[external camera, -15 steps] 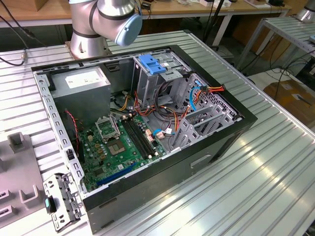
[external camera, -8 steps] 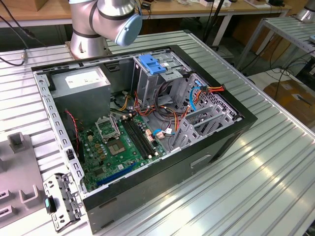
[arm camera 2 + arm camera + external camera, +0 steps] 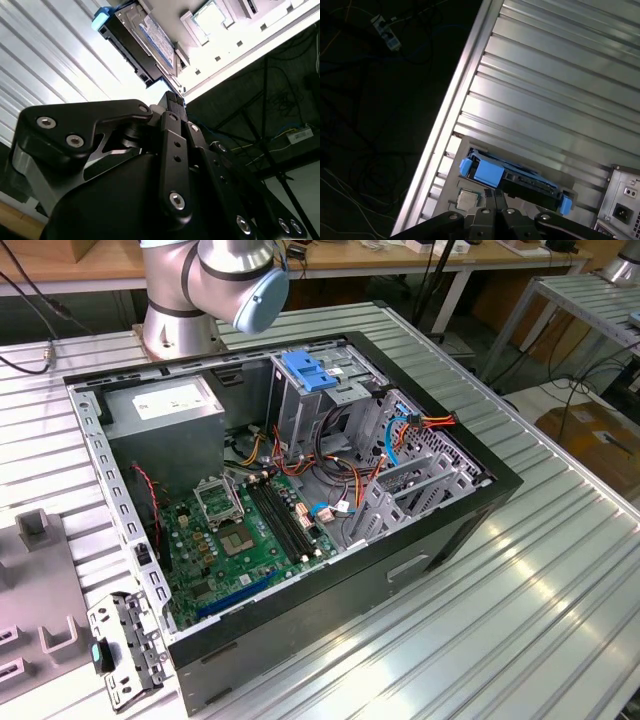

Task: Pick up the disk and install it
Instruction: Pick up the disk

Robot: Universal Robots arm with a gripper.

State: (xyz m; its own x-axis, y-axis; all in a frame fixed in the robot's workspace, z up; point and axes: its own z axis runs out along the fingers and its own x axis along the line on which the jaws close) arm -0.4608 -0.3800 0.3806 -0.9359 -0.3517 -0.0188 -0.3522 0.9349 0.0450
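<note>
tool [image 3: 172,97]: fingers closed together, empty | disk [image 3: 530,187]: in grey holder [image 3: 466,148] on tabletop [image 3: 545,75], near tool | label [image 3: 161,44]: white-blue, print unreadable

From where I stand I count one open computer case [image 3: 330,585] on one ribbed metal table [image 3: 540,570], and one robot arm [image 3: 215,280]. Inside the case are one green motherboard [image 3: 235,545], one grey power supply [image 3: 165,410] and one blue handle [image 3: 312,370]. There is one disk [image 3: 142,40].

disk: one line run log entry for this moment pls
stage: pre-pick | disk: in grey holder on ribbed table | claw: nearest the disk, not holding it | case: open, on table
</note>
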